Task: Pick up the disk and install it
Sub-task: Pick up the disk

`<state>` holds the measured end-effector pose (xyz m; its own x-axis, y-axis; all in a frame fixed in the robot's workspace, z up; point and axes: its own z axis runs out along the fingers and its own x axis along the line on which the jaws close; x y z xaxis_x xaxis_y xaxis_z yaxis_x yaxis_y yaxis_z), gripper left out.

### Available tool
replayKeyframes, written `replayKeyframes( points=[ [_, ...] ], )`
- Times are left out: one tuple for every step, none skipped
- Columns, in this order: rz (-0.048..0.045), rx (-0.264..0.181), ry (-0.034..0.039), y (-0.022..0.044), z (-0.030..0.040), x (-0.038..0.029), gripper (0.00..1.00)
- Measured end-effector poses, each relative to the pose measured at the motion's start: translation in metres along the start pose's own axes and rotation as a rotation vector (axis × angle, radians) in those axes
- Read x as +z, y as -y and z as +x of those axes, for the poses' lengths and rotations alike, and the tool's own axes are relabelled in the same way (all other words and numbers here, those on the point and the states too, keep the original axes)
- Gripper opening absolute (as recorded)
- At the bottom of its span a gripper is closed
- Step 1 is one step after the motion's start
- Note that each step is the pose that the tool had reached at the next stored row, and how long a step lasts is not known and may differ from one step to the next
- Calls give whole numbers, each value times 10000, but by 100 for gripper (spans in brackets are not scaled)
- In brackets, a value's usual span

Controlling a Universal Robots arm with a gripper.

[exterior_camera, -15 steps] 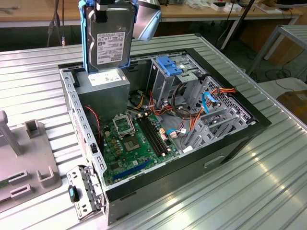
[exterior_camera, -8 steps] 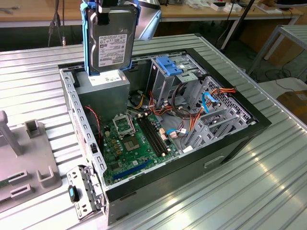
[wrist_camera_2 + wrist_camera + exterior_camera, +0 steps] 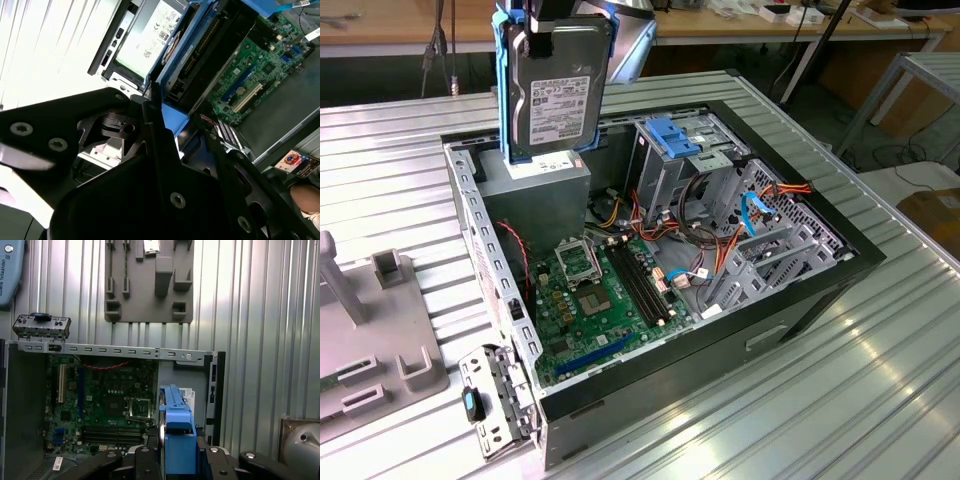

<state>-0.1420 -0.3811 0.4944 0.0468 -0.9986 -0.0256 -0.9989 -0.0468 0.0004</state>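
The gripper (image 3: 552, 25) was clamped on the disk (image 3: 555, 95), held upright above the open computer case (image 3: 790, 320); carrying stage, I'd say. Installing would need its blue rails squared to the drive cage (image 3: 660, 170)

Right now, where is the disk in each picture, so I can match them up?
Exterior view: the disk hangs upright above the open computer case, towards the exterior view's left.
Second wrist view: the disk is edge-on, beside the green motherboard.
First wrist view: the disk's blue edge faces us, before the motherboard.
Shared landmark: the green motherboard.
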Motion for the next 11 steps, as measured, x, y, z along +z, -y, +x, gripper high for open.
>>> replayKeyframes(
  points=[
    [0, 0, 0, 1, 3, 0, 37],
    [0, 1, -1, 1, 3, 0, 37],
    [-1, 1, -1, 1, 3, -1, 37],
    [0, 0, -1, 1, 4, 0, 37],
    [0, 0, -1, 1, 4, 0, 37],
    [-1, -3, -1, 12, 5, -1, 37],
    [-1, 0, -1, 55, 7, -1, 37],
    [0, 1, -1, 83, 8, -1, 37],
    [-1, 0, -1, 122, 10, -1, 37],
    [0, -1, -1, 152, 11, 0, 37],
    [-1, -1, -1, 171, 12, -1, 37]
  ],
)
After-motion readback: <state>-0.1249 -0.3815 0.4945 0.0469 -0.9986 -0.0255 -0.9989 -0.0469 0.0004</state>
